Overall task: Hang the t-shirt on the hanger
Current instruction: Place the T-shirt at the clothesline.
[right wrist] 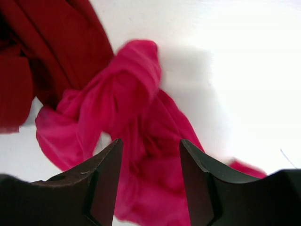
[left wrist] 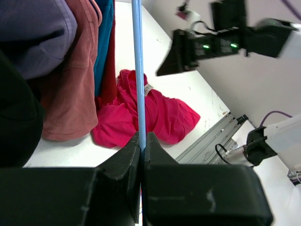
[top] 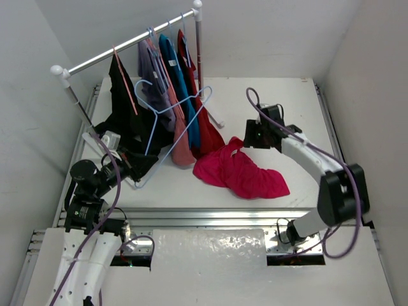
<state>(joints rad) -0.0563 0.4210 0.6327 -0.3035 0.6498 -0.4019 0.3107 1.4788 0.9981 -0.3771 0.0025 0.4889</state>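
**Hanger pinched, shirt loose on the table**

Left gripper (left wrist: 142, 141) is clamped shut on the hanger (left wrist: 137, 70), and the thin blue wire runs straight up and away from its tips. Right gripper (right wrist: 150, 155) has its jaws apart with nothing held. The t-shirt (right wrist: 136, 94) lies crumpled on the table (top: 280, 102) directly below and ahead of it.

Now the danger. That shirt is a bunched heap, so a bite into it may take several layers at once and the neck would never open for the wire. The white label (left wrist: 149, 88) shows on the side of the heap near the right gripper, and my guess is the collar is there.

The dark red shirt (right wrist: 28, 61) hangs to the left of the right gripper, touching the heap's edge. A grab off to that side could catch the wrong cloth.

The hanger is held only at one point, so a tug of fabric could swing it in the pinch. Beyond the left gripper it leans into the hung clothes, the salmon shirt (left wrist: 70, 94) and the teal one (left wrist: 104, 42) under the rail (top: 127, 48). They crowd the wire's far arm, so threading there looks tight.
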